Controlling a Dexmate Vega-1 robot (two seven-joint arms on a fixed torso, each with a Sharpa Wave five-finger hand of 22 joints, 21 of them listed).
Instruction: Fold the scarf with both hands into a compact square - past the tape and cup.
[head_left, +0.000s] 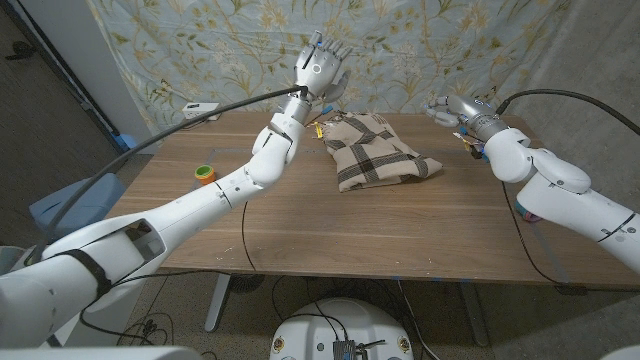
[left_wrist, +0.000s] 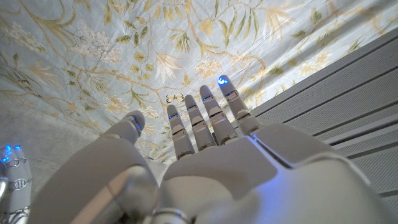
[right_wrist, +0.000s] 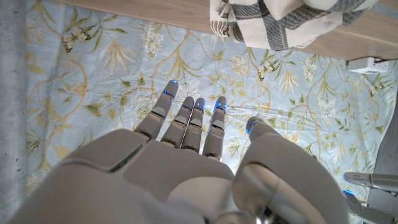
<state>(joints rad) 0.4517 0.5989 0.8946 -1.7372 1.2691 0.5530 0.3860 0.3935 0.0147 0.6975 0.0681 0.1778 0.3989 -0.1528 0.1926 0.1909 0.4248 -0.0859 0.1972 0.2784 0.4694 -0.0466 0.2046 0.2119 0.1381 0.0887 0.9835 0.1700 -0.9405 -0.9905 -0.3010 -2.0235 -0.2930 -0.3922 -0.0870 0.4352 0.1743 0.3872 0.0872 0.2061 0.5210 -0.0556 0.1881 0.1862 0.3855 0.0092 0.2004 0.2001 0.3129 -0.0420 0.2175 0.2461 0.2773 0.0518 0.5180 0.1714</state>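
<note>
Two hands, both empty and both lifted clear of the counter (head_left: 300, 240) right now.

The scarf (head_left: 375, 150) is lying bunched in a rough folded heap at the far middle of the counter, plaid cream and dark, fringe showing at one edge in the right wrist view (right_wrist: 273, 25). I'm judging it soft, light and floppy: it won't hold a crease by itself, and a one-point lift will likely let it sag and unfold. It looks grippy enough on wood, so dragging will probably bunch it. Best hold, I'd say: pinch two corners or the two ends of one edge, one per hand, and carry the fold over flat.

The left hand (head_left: 322, 68) is hovering above the scarf's far left corner, fingers spread wide and pointing up toward the floral backdrop (head_left: 450, 60); the left wrist view confirms nothing is in it (left_wrist: 205, 155).

The right hand (head_left: 458, 110) is hanging off to the scarf's right, well apart from it, fingers extended and loosely together, also holding nothing (right_wrist: 186, 149).

The green tape roll (head_left: 204, 173) is sitting near the counter's left edge, well apart from the scarf. I can't make out a cup.
</note>
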